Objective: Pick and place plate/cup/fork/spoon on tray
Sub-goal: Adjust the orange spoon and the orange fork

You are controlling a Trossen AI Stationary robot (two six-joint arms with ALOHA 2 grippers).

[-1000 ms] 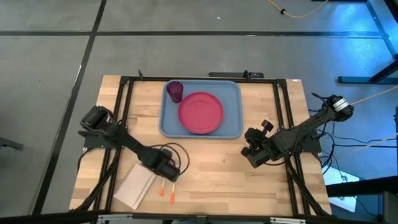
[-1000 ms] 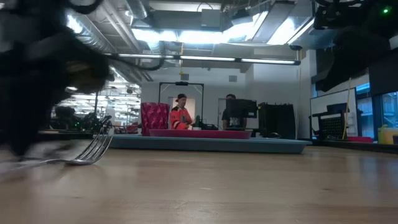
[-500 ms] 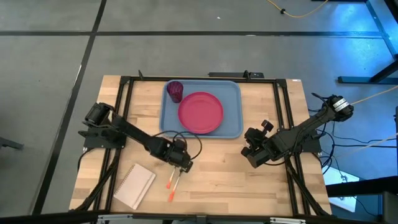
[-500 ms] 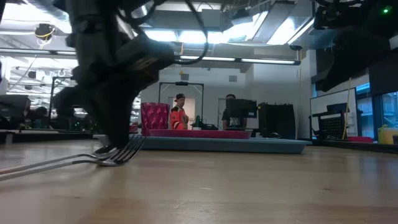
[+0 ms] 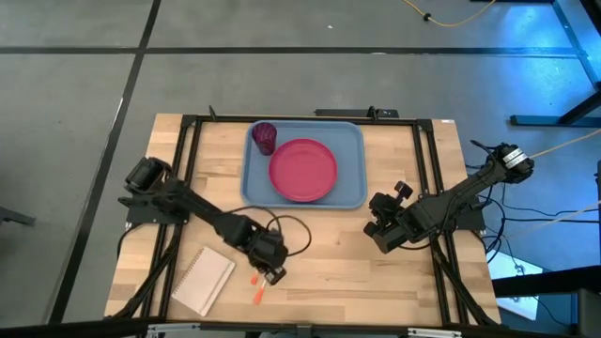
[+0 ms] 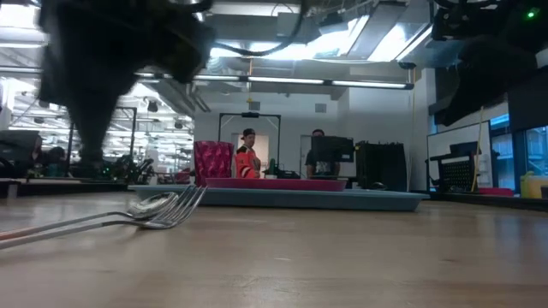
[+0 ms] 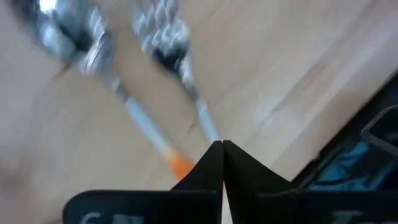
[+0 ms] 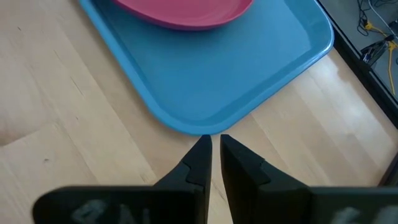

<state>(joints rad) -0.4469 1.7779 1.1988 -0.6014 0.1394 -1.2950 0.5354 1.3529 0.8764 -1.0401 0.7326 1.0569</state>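
Wooden tabletop carries the tray (image 5: 354, 192), already holding the plate (image 5: 302, 170) and cup (image 5: 265, 137). Left gripper (image 7: 222, 149), fingers pressed together and empty, hovers over the fork (image 7: 165, 43) and spoon (image 7: 68, 34) handles just ahead, likely lining up a pick. Right gripper (image 8: 213, 146), nearly closed and empty, waits beside the tray's corner.

Your left gripper (image 5: 273, 273) hangs over the fork (image 6: 167, 208) and spoon (image 6: 147, 204); the notebook (image 5: 204, 280) crowds nine o'clock. Toward twelve, bare table (image 5: 329, 244) lies open up to the tray (image 5: 353, 160).

One camera looks straight down, one sits level at tabletop height, both sharing the tray (image 5: 305, 164); wrist cameras look close.
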